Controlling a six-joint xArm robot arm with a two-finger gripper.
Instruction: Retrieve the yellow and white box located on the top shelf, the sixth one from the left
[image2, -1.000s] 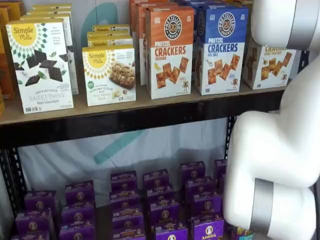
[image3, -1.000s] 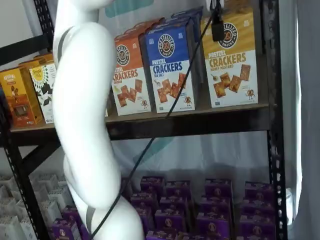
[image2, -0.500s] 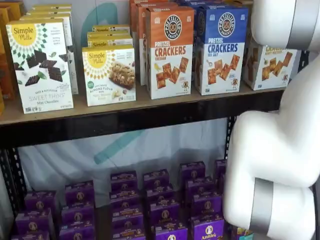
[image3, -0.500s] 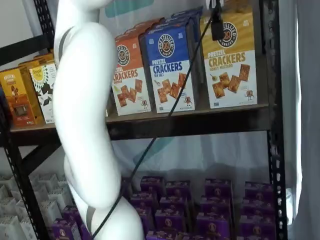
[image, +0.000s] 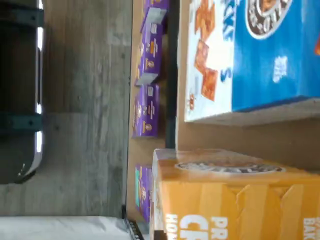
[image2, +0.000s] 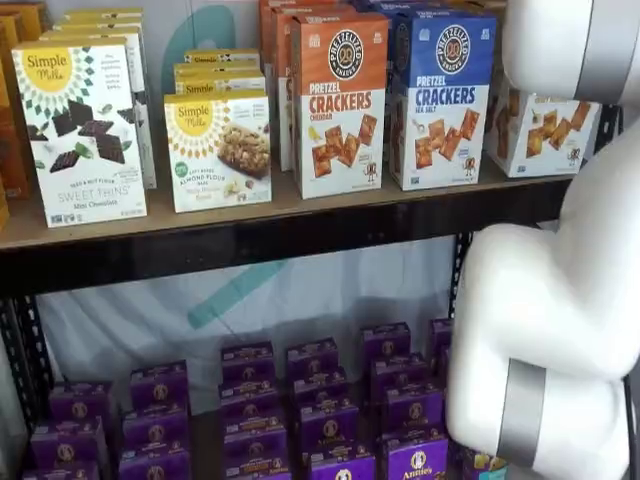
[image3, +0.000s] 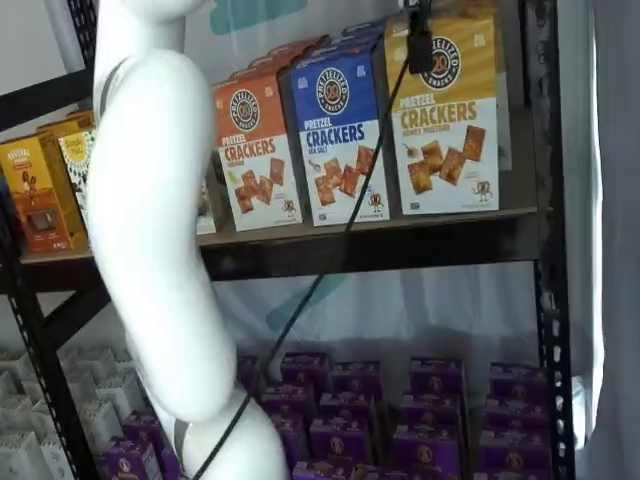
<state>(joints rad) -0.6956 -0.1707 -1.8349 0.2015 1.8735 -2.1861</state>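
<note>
Left to right on the top shelf (image3: 380, 245): orange cracker box (image3: 250, 150), blue cracker box (image3: 335, 135), then the yellow and white box (image3: 445, 115) at the right end, tilted off square and standing forward of the blue one. Gripper (image3: 418, 40) shows only as a black piece at the yellow box's top front edge; jaws' gap: cannot tell. White arm (image2: 550, 300) covers most of that box in a shelf view.
</note>
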